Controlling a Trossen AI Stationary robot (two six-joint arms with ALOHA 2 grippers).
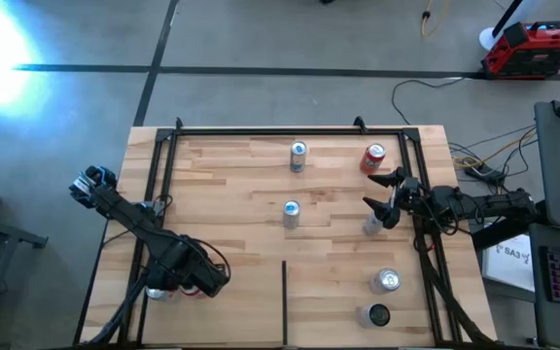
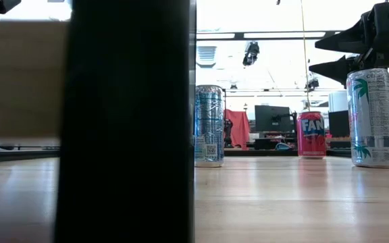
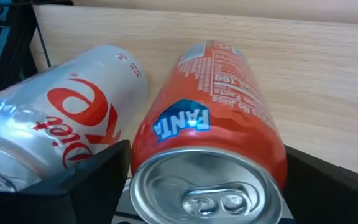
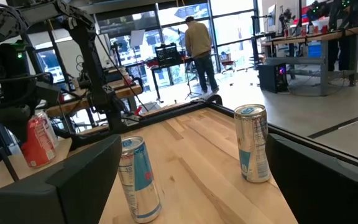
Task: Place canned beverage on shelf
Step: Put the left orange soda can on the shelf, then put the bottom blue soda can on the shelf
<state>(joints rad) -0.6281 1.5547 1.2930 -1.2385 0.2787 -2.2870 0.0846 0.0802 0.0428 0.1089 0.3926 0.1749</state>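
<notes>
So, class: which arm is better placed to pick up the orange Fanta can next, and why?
Left. The left gripper is open with the Fanta can standing between its fingers; the right gripper is across the shelf, open over standing cans.

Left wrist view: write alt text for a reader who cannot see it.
An orange Fanta can stands upright between the left gripper's dark fingers, top facing the camera. A silver Diet Coke can stands beside it against the light wooden shelf.
</notes>
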